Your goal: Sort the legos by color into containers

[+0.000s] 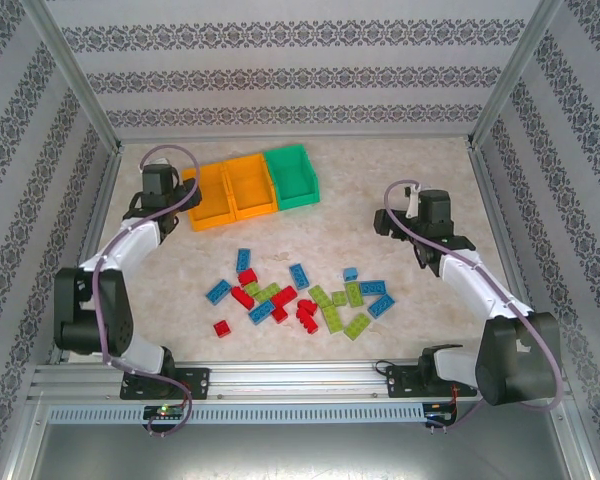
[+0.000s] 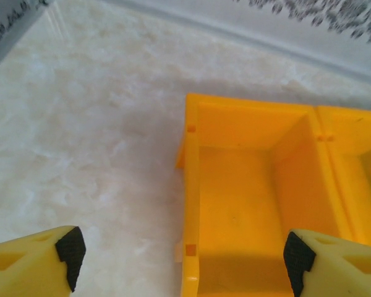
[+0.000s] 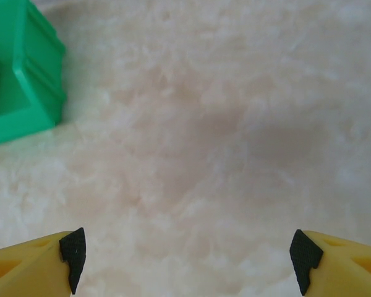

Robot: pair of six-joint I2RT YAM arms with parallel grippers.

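Plainly, the sorting has hardly begun, judging by how things lie. Toward the far edge of the worktop (image 1: 400, 190), left of its middle, the three containers stand touching in a row: the left orange bin (image 1: 209, 199), the middle orange bin (image 1: 250, 187) and the green bin (image 1: 292, 176). All three look empty from above, and the left wrist view shows the left orange bin's floor bare.

The legos (image 1: 300, 300) lie loose in a scatter by the near edge, about midway along it, with colours mixed. A lone red brick (image 1: 222, 328) sits at its left end, reds and greens crowd the middle, and blue bricks (image 1: 380, 305) trail off to the right. Every brick remains to be moved, so nearly the whole task is left.

The left pincer (image 2: 182, 263) hovers over the left wall of the left orange bin, released and empty. The right pincer (image 3: 185, 260) hangs over bare worktop just right of the green bin, likewise spread wide and holding nothing.

Nothing stands between the bricks and the bins. The tight packing of the heap's middle looks like the main nuisance.
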